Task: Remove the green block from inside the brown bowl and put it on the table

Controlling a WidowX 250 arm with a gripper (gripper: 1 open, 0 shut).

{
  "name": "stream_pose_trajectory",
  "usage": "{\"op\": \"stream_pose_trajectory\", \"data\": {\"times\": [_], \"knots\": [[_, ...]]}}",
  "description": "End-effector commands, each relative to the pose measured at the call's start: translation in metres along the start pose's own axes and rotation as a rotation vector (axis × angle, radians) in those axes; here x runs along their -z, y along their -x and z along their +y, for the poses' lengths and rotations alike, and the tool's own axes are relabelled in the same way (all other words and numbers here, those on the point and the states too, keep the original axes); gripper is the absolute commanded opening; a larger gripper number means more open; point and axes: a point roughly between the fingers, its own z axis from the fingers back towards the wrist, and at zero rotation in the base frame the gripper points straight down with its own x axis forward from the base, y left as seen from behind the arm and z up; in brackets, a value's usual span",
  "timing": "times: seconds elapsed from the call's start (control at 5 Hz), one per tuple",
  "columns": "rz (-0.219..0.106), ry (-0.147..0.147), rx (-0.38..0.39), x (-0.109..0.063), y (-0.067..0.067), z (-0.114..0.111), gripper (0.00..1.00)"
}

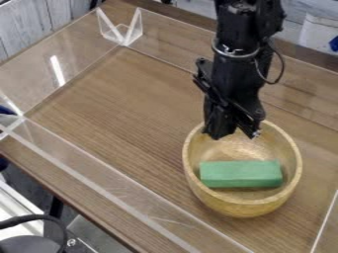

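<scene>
Step in hand: approach; block not yet grasped.
Gripper (227, 128): fingers apart, nothing seen between them; over the bowl's far rim.
Green block (242, 174): inside the brown bowl (195, 168), nearer the camera than the gripper; flat, rectangular, matte.
Brown bowl: round, thick-walled, light wood.
Tabletop (113, 104): wood-grained, brown; beside the bowl.
Next move: likely shift over block, descend; rim contact a risk.
</scene>
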Motion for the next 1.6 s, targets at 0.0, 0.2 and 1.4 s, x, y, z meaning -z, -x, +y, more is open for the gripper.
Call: {"op": "stream_pose_trajectory", "data": {"times": [0.0, 0.2, 1.4], "knots": [[-0.038, 0.016, 0.022, -0.008, 0.001, 0.003, 0.00], [-0.038, 0.043, 0.045, -0.006, 0.006, 0.004, 0.00], [0.001, 0.007, 0.090, 0.036, -0.039, -0.016, 0.00]]}}
